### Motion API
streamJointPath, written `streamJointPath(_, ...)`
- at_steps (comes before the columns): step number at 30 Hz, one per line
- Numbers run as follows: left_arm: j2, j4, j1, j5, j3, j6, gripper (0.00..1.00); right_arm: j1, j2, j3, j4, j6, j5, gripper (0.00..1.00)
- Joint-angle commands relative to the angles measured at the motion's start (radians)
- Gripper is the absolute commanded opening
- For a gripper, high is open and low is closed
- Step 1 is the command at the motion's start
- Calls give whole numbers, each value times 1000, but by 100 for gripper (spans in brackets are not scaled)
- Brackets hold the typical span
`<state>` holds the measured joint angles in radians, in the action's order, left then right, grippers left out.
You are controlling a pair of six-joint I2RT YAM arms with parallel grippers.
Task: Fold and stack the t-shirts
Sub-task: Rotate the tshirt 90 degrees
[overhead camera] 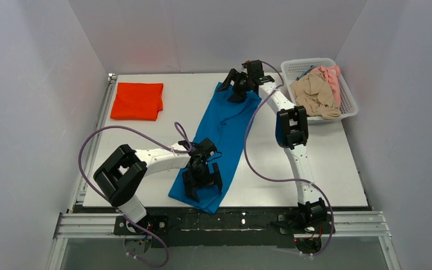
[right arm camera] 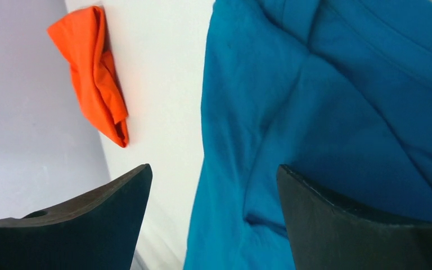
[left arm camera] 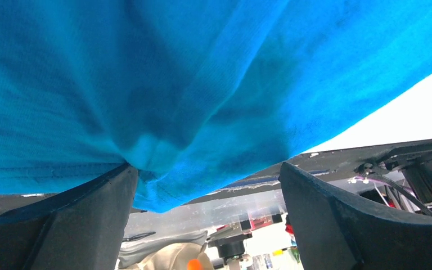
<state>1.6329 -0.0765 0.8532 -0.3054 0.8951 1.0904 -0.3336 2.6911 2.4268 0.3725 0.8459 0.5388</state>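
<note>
The left fingers (overhead camera: 203, 182) are spread as wide as they go over the near end of the blue t-shirt (overhead camera: 225, 126) and hold nothing. In the wrist view a pinch of hem is bunched against the tip of one finger, and the other finger is clear of the cloth. The right fingers (overhead camera: 232, 89) are also wide apart and empty, hovering over the shirt's far end with the cloth creased beneath them.

Between the two pairs the blue shirt runs as a long narrow strip across the surface (overhead camera: 326, 169), its near end reaching the front edge just below the left fingers. The folded orange t-shirt (overhead camera: 137, 101) lies well to the left of the right fingers. The basket (overhead camera: 346, 95) with the beige t-shirt (overhead camera: 314, 93) and pink t-shirt (overhead camera: 331, 76) sits near their right.

The likely next step is an end-to-end fold, and several things could spoil it:
- If either pair closes on the top layer alone, the lengthwise fold would probably fall open on lifting.
- The hem caught on the left finger could drag the near end off the edge if that arm rises before it grips.
- If the two ends are lifted out of step, the strip would skew and the folded shirt would come out crooked.
</note>
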Motion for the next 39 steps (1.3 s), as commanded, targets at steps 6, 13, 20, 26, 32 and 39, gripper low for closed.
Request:
streamJointPath(6, 119, 67, 22, -95, 59, -76, 98, 10, -421, -258, 243, -427, -348, 91)
streamJointPath(13, 177, 144, 72, -139, 98, -59, 98, -2, -559, -555, 194, -428, -316, 92)
streamJointPath(20, 340, 202, 153, -297, 295, -18, 98, 7, -461, -441, 304, -450, -317, 93)
streamJointPath(26, 118, -239, 178, -294, 216, -312, 98, 42, -700, -676, 331, -442, -392, 93)
streamJointPath(32, 16, -366, 178, -244, 302, -425, 98, 34, -848, -846, 265, -412, -307, 93)
streamJointPath(39, -157, -427, 116, -69, 276, -443, 98, -87, -842, -926, 259, -356, -388, 93)
